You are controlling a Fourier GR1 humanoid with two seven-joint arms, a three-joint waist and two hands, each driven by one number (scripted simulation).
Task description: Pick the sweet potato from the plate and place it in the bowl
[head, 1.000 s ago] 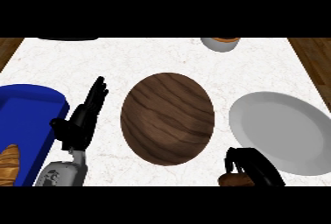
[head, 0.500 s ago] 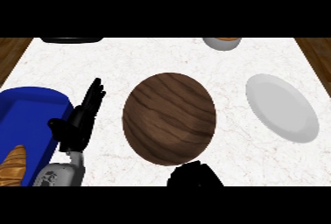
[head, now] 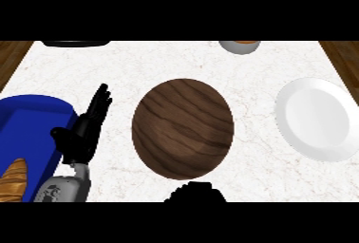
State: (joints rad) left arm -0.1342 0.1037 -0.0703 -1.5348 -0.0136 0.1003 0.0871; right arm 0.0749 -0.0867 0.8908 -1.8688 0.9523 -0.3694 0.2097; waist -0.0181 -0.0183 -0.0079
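Two hands: we see the left hand [head: 85, 135] in full and only a dark part of the right hand [head: 198, 192] at the lower edge.
Left hand: open, fingers straight and pointing up the view, holding nothing; it rests at the left, just beside the blue container [head: 32, 137].
Right hand: below the near rim of the bowl; we cannot tell whether it is open or curled, or whether it holds anything.
Sweet potato: we cannot find it; it is not on the plate and not in the bowl.
Bowl [head: 184, 128]: brown, wood-grained, middle of the bench [head: 182, 61], nothing inside.
Plate [head: 316, 118]: white, right of the bowl, apart from it.
Blue container: far left, with a croissant in it.
Far edge: a small grey cup [head: 240, 46] and a dark object [head: 76, 43].
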